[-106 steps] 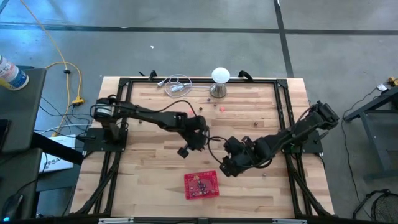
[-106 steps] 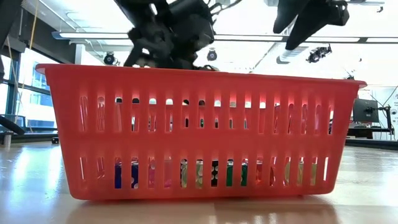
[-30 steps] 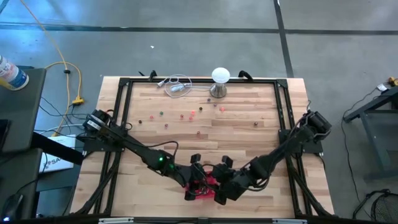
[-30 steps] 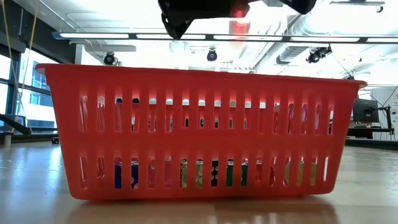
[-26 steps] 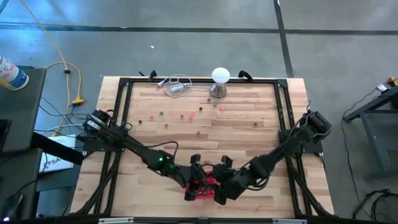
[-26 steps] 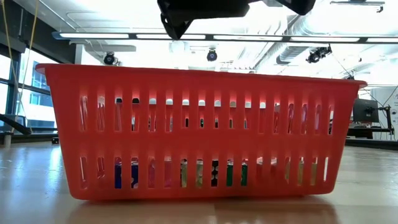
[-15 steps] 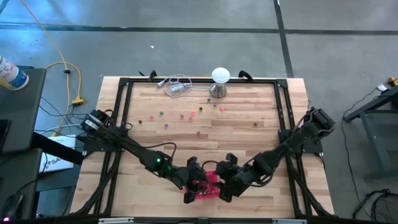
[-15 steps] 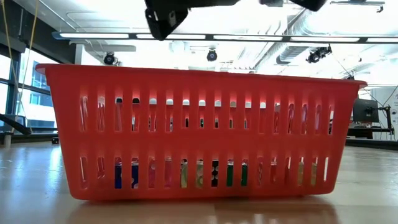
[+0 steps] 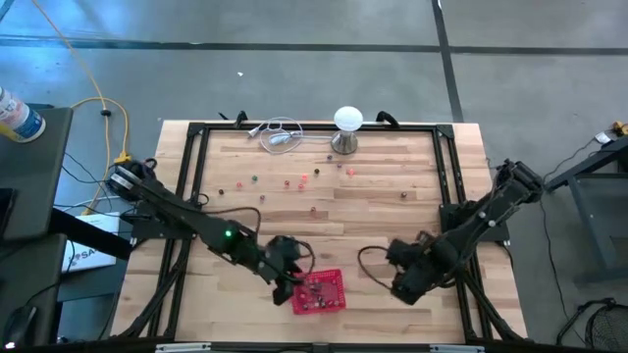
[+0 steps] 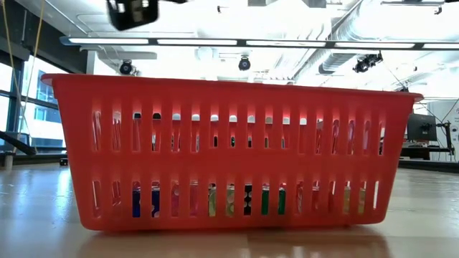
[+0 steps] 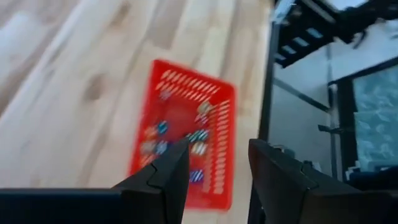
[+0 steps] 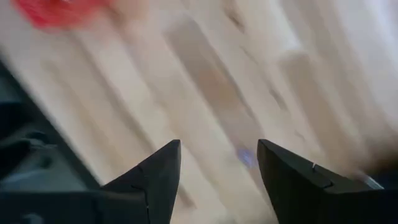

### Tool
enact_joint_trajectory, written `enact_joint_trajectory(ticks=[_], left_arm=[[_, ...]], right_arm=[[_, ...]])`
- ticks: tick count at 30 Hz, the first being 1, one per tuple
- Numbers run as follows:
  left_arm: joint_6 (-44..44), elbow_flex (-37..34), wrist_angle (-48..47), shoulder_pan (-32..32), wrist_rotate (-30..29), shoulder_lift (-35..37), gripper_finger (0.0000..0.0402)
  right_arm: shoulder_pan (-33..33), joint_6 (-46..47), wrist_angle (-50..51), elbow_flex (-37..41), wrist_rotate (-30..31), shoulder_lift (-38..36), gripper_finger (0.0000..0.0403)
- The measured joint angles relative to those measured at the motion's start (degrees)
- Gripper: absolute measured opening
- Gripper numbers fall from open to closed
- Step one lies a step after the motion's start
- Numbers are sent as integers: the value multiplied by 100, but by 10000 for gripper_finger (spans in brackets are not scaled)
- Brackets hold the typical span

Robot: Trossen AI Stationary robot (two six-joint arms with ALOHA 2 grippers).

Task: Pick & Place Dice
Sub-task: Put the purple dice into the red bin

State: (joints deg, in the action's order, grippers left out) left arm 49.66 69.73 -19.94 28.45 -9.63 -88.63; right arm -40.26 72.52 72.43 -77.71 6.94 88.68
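Lower centre of the worktop point(image 9: 392, 211): basket point(image 9: 319, 291) holds dice point(image 11: 198, 135). Left end effector point(image 9: 286, 284) spread at its left edge. Right end effector point(image 9: 400, 285) spread, empty, well right.

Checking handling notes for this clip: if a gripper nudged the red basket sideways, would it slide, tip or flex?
The red basket is low and wide, so it would probably slide on the wooden table, not tip. Its slotted walls look thin and may flex. Only small dice lie inside, so it seems light.

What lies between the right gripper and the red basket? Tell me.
Only bare wooden table and a loop of the right arm's black cable, in the high view: the right gripper sits apart from the red basket.
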Motion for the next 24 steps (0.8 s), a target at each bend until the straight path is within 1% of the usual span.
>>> enact_joint_trajectory(ticks=[2,4,9,11,12,16,18,21,24], left_arm=[[266,0,-493,-36,2,223,158],[519,0,-925,-53,0,416,158],[887,0,-1728,-49,2,824,158],[1012,-2,-1922,-49,0,955,158],[1025,-2,-1984,-49,-12,1012,158],[1042,-2,-2140,-51,-20,1163,158],[1042,-2,-2194,-59,-20,1181,158],[998,-5,-2280,-93,-18,1177,158],[910,-7,-2307,-101,-24,1177,158]], right_arm=[[-8,89,407,0,-215,-8,203],[-6,-14,453,0,-526,-4,203],[-26,-794,145,0,-1395,-4,203],[-28,-1020,299,0,-1664,-4,200],[-30,-1125,443,0,-1698,-5,197],[-26,-1485,977,0,-1577,-166,184],[-26,-1541,1005,0,-1466,-372,174],[11,-1282,999,12,-1012,-840,156],[158,-785,917,292,-617,-1351,136]])
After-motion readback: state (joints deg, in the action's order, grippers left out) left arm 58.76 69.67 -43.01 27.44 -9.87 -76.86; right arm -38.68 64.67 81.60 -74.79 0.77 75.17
